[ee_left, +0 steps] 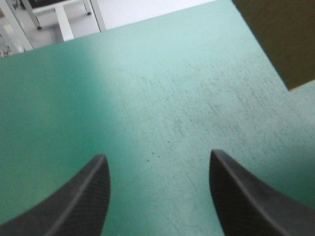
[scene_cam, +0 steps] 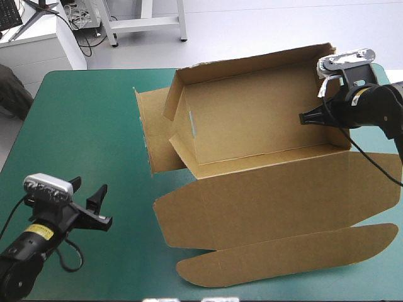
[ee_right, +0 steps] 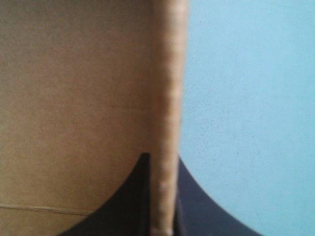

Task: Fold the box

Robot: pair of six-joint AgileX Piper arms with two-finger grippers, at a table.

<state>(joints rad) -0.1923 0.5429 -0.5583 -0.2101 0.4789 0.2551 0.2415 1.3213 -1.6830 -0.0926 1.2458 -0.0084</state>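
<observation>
High view: box (scene_cam: 252,126), mid-right on table (scene_cam: 88,126), is judged part-folded, walls raised, lid and end flap lying flat; right claw (scene_cam: 303,118) is clamped on its right wall, left claw (scene_cam: 107,204) is held apart, unused.

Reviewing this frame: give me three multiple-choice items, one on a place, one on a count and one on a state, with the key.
1. Where is the left gripper?
A. Over the bare teal-green cover, apart from the box
B. Inside the box
C. Clamped on the box's far wall

2. How many grippers touch the box?
A. None
B. One
C. Two

3. What is the right gripper doing?
A. Open, clear of the box
B. Shut on nothing
C. Shut on the box's right wall

Key:
1 A: the left wrist view shows only cover between its open fingers.
2 B: only the right gripper holds board.
3 C: the right wrist view shows the wall's edge pinched between its fingers.
</observation>
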